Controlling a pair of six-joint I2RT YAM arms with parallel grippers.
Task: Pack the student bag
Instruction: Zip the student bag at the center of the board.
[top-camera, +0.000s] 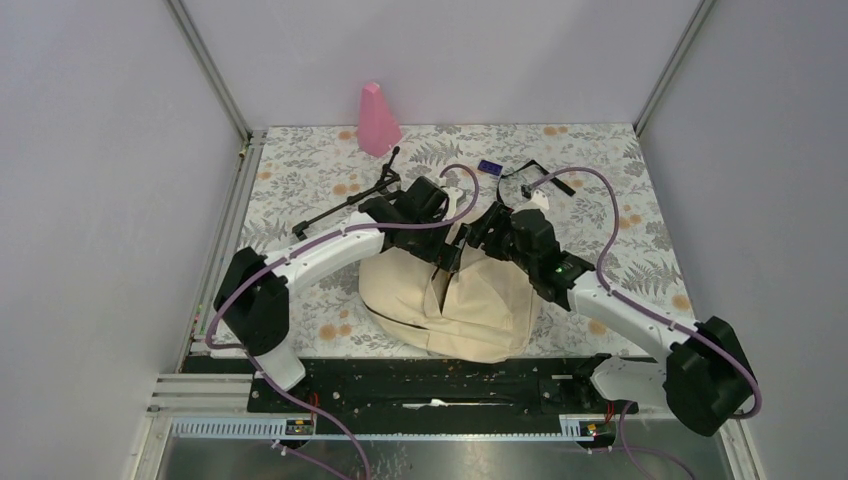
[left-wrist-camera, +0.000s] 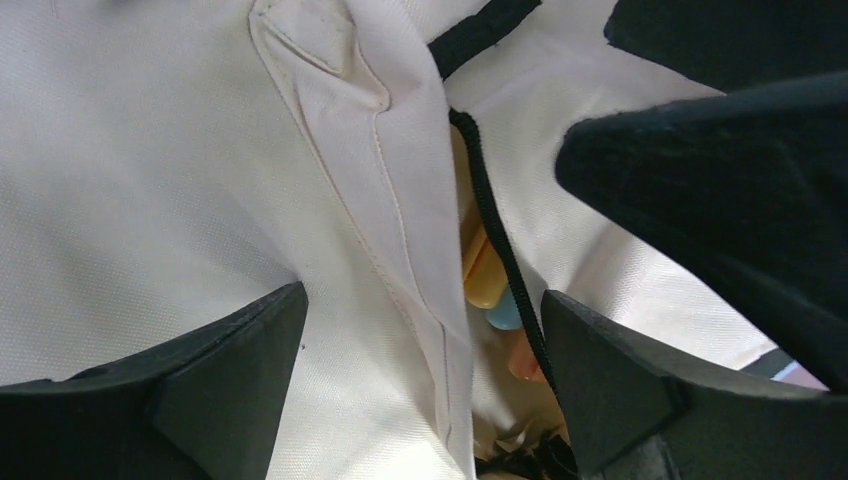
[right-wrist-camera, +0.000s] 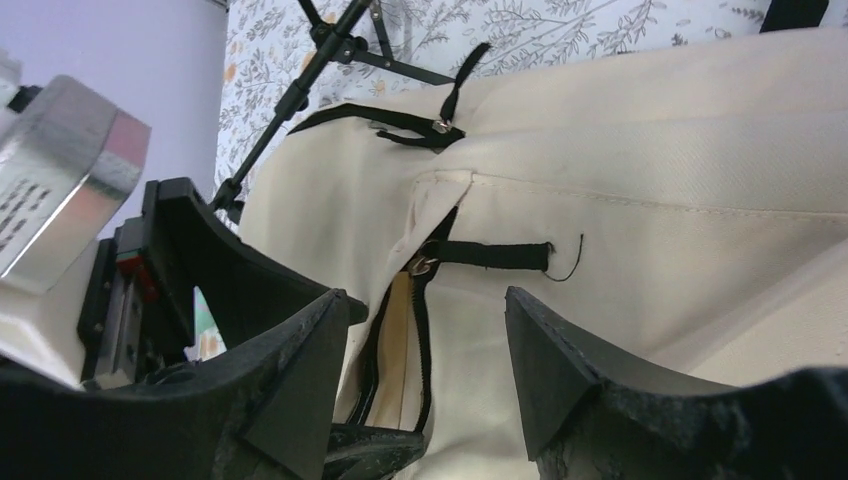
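Cream canvas, soft and slack: the student bag (top-camera: 455, 300) slumps mid-table, toward 6 o'clock on the floral table (top-camera: 300, 190); left gripper (left-wrist-camera: 420, 310) at the bag's 11 o'clock, jaws spread wide, straddling the opening's flap, gripping nothing; coloured items (left-wrist-camera: 485, 285) show inside the slit; right gripper (right-wrist-camera: 425, 300) at 1 o'clock, jaws apart, empty, zip pull (right-wrist-camera: 427, 265) just ahead of them.

Judgement: light, floppy; cloth will bunch under a pinch; take hold at the stitched zipper (left-wrist-camera: 495, 230) edge or the pull, not the loose panel.
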